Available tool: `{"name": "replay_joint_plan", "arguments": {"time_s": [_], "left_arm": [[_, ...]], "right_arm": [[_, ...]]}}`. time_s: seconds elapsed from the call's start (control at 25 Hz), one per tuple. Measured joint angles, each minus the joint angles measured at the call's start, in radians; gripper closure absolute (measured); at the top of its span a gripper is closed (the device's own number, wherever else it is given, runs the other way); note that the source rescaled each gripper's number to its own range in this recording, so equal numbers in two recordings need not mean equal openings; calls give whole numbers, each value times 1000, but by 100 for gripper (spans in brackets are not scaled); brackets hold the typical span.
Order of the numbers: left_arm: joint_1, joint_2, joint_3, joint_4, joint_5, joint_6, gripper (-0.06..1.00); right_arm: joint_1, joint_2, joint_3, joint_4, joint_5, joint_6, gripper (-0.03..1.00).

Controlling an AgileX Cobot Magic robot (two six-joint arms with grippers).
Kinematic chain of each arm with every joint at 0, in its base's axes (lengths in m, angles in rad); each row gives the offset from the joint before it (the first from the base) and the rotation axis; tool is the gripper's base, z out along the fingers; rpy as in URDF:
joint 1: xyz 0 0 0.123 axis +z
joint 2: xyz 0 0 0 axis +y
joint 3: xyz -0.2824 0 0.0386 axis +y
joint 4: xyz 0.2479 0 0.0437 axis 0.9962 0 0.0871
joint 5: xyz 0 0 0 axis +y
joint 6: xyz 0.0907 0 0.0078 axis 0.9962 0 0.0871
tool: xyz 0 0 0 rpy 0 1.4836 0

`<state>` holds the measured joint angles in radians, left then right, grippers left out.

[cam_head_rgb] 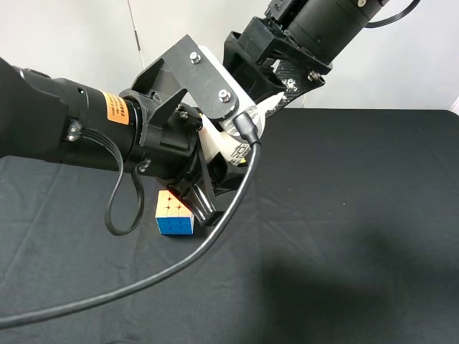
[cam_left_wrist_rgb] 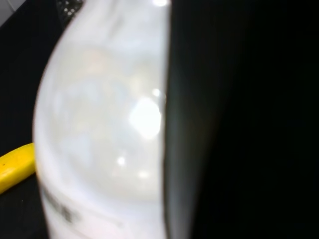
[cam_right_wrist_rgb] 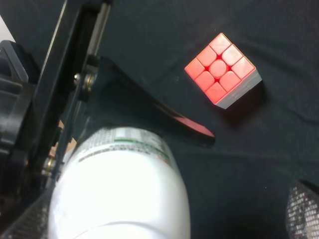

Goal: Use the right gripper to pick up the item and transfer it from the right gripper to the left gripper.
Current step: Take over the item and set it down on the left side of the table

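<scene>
The item, a white bottle (cam_head_rgb: 231, 147) with a printed label, hangs in the air above the black table, clamped between the bolted plates of my left gripper (cam_head_rgb: 219, 136). In the left wrist view the bottle (cam_left_wrist_rgb: 109, 124) fills the frame against one dark finger (cam_left_wrist_rgb: 239, 124). My right gripper (cam_head_rgb: 276, 97) reaches in from the upper right, around the bottle's other end. In the right wrist view the bottle (cam_right_wrist_rgb: 124, 194) lies between the spread mesh fingers (cam_right_wrist_rgb: 304, 209), with a clear gap beside it, so the right gripper (cam_right_wrist_rgb: 159, 221) is open.
A multicoloured puzzle cube (cam_head_rgb: 174, 213) sits on the black cloth just below the left gripper, and shows red-faced (cam_right_wrist_rgb: 223, 69) in the right wrist view. A yellow banana (cam_left_wrist_rgb: 15, 167) lies on the cloth. A thick black cable (cam_head_rgb: 143, 283) crosses the table's front.
</scene>
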<state>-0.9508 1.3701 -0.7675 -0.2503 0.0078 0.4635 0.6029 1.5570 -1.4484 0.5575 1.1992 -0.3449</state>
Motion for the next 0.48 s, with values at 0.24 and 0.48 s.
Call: {"name": "replay_joint_plan", "arguments": {"time_s": [0.24,0.48], "left_arm": [[0,0,-1,0,-15,0,91],[0,0,-1,0,-15,0,91]], "right_arm": [[0,-3,-65,-32,14,6,-2],[0,-23,-77,-43,15,15,-2]]}}
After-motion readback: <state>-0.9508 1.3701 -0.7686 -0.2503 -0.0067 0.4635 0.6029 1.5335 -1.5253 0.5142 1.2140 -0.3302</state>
